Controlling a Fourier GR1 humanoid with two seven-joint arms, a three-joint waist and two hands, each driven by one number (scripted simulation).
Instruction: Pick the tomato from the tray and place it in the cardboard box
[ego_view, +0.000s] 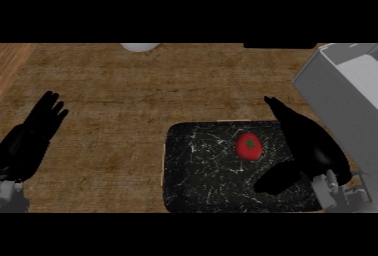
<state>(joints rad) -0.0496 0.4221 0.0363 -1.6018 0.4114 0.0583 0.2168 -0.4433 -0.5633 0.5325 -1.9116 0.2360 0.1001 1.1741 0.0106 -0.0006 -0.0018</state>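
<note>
Nothing is moved yet: the small red tomato (249, 145) lies on the black speckled tray (199, 175). The right robot hand (310, 147), fingers together, hovers at its 3 o'clock; the grey cardboard box (343, 95) waits at 1 o'clock

I find no writing to read from my remote station. The tomato (249, 145) carries no sticker or brand, the black tray (193, 175) shows only pale marbled streaks rather than letters, and the grey box (347, 102) has plain walls without any label or number. The wooden worktop (133, 100) shows grain alone, no sign or mark.
</note>
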